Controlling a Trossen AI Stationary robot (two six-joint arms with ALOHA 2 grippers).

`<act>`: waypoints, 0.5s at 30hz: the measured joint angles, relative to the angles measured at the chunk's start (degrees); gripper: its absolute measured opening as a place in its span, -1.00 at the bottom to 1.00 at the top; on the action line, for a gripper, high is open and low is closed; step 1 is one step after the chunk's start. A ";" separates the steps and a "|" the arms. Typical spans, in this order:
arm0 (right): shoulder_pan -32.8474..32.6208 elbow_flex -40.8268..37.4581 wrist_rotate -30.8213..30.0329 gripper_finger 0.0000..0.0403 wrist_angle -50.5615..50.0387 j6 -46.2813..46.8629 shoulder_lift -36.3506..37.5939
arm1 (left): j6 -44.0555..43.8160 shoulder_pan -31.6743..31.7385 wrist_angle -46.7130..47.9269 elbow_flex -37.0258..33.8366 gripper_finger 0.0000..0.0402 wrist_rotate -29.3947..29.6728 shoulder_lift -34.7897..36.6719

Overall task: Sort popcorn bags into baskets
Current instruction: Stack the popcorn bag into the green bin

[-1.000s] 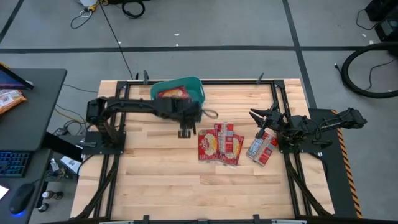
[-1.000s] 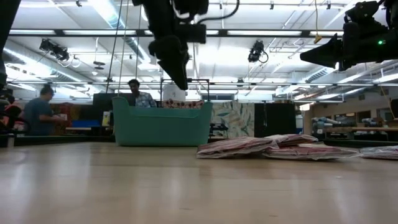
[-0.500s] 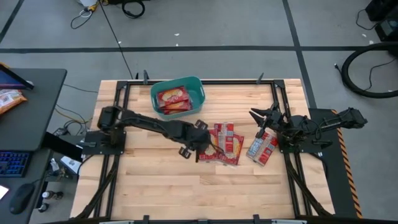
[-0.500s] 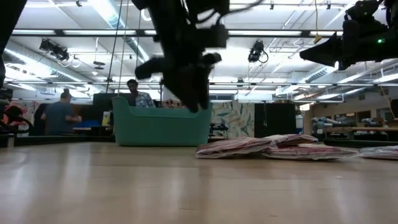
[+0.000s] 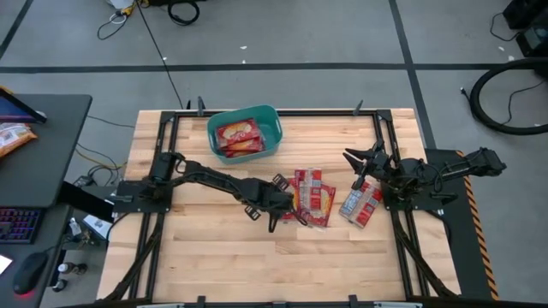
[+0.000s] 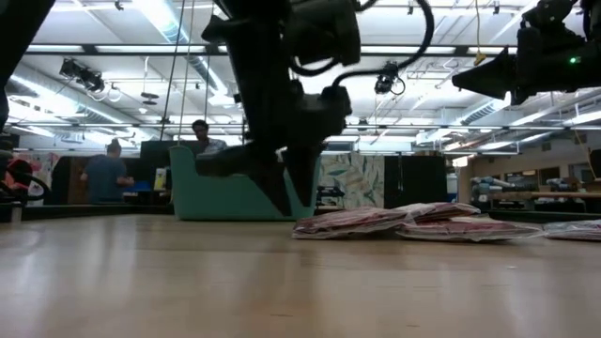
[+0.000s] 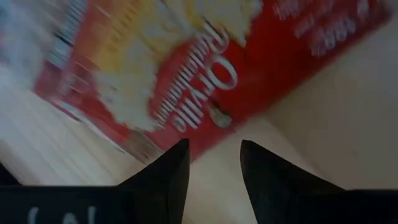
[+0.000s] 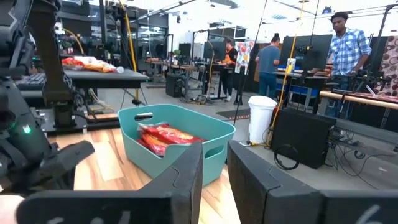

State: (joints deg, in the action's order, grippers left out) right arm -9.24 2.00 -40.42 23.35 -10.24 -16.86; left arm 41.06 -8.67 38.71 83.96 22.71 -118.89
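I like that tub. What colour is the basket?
The basket is teal, plain-walled. The right wrist view shows it best.

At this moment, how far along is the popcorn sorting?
Done: red popcorn bags already lie in the teal basket. In hand: nothing yet; the left hand is open, low at the edge of the bag pile. Left: that pile and the bag by the waiting right hand.

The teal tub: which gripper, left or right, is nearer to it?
Left. The left gripper sits below the teal tub, at the packet pile; the right gripper waits farther off, toward the table's right side.
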 joint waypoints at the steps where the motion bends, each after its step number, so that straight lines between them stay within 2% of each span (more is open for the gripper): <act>1: -0.02 0.00 -0.02 -0.60 0.02 0.00 -0.02 | 0.42 0.00 0.65 -0.01 -0.26 0.30 -0.41; 11: -0.02 0.00 0.00 -0.60 0.81 0.00 -0.17 | 3.17 -0.22 -2.38 0.01 -0.26 0.95 -2.75; 15: -0.02 0.00 -0.01 -0.60 1.51 0.00 -0.41 | 4.25 -0.22 -2.63 0.15 -0.28 -1.84 -3.15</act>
State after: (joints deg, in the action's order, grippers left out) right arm -9.26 2.00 -40.43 24.86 -10.24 -17.27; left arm 45.31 -8.88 36.09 84.11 20.87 -122.04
